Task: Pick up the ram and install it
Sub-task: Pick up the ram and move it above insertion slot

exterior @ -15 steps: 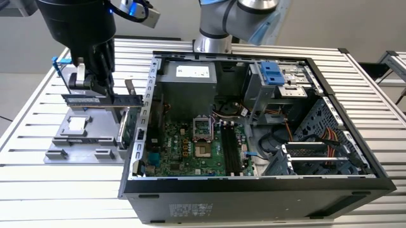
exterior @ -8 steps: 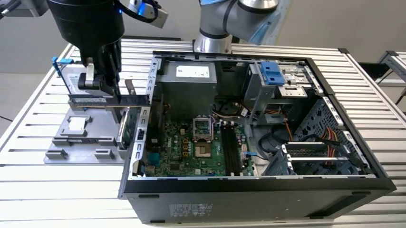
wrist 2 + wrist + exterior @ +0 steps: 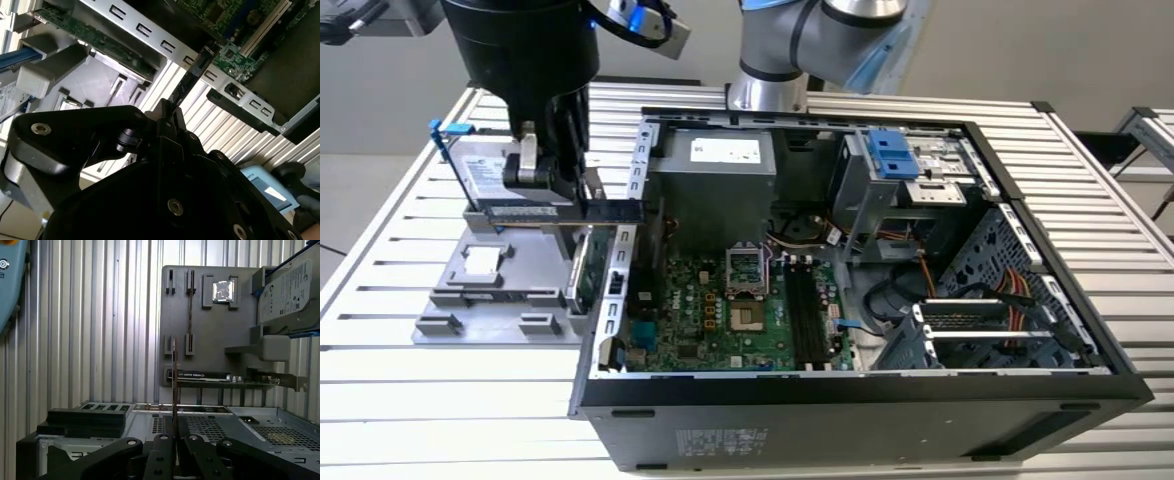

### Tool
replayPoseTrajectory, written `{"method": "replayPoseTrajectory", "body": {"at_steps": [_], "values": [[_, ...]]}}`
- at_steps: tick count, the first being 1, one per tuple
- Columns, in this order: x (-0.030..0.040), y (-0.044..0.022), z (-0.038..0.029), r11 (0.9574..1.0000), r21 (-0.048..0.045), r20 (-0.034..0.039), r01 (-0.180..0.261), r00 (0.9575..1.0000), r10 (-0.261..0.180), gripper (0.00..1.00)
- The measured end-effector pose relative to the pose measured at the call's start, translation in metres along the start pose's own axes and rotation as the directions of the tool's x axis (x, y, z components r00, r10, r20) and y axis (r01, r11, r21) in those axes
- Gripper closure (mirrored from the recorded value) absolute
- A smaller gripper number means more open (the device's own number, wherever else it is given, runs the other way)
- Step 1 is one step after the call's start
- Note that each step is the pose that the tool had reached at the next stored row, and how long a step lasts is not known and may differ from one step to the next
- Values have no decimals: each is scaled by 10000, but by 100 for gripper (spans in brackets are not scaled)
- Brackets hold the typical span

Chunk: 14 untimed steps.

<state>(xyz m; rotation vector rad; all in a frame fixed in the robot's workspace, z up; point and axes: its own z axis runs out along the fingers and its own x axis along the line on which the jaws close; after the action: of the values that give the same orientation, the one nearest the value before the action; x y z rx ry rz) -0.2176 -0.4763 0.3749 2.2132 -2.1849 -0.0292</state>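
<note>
My gripper (image 3: 550, 200) is shut on the ram (image 3: 607, 211), a long dark green stick held level above the grey holder plate (image 3: 467, 300), on the exterior view's left of the open computer case (image 3: 1014, 215). One end of the ram reaches the case's metal side wall (image 3: 638, 150). In the first wrist view the ram (image 3: 174, 380) shows edge-on, rising from between the black fingers (image 3: 162, 450). The second wrist view has the ram (image 3: 192, 75) pointing toward the case frame. Long black memory slots (image 3: 803, 310) lie on the motherboard (image 3: 707, 310) inside the case.
On the holder plate (image 3: 210, 325) stand a silver hard drive in a blue frame (image 3: 480, 165), a green expansion card with a metal bracket (image 3: 225, 377) and a small square chip (image 3: 222, 290). The arm's base (image 3: 767, 90) rises behind the case. The table is ribbed aluminium (image 3: 1121, 300).
</note>
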Motion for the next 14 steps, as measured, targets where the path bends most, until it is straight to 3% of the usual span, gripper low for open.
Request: {"method": "replayPoseTrajectory", "body": {"at_steps": [6, 14], "values": [[1, -60, -2, 10000, 0, 2, -44, 10000, 44, 100], [1, -72, -2, 10000, -5, 2, -45, 10000, 45, 100]]}}
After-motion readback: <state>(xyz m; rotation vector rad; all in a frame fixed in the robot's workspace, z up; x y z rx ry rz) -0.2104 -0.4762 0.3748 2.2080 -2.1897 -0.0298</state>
